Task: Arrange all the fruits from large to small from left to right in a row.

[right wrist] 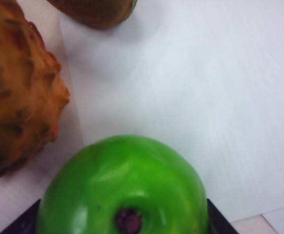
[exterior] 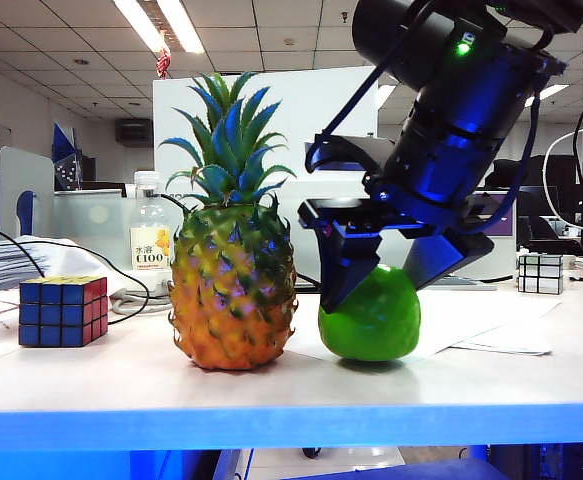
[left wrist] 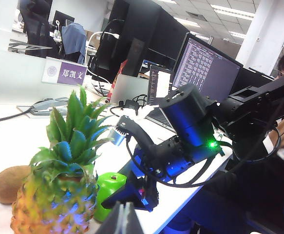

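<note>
Your green apple sits on the white worktop, just to the right of the pineapple in the exterior view, with a small gap between the two. The right end effector comes down over the apple from above and from the right, its two dark fingers straddling the fruit, one on each flank. In the right wrist view you look straight down on the apple, stem hollow facing the camera, with the black finger tips just showing at either side of it; the jaws stand wide, and you cannot tell from these views whether they actually press on the skin. The apple rests on the worktop.

The pineapple stands upright, crown up, at the left of the row. The kiwi lies on the worktop behind the pineapple, seen in the left wrist view on the far side of the pineapple from the apple; it also shows as a brown edge in the right wrist view.

A Rubik's cube sits further left on the worktop, and a pale second cube at the far right. A bottle stands behind the pineapple.

Your left end effector is away from the fruits; only a dark grey sliver shows, and its jaws are shut.
</note>
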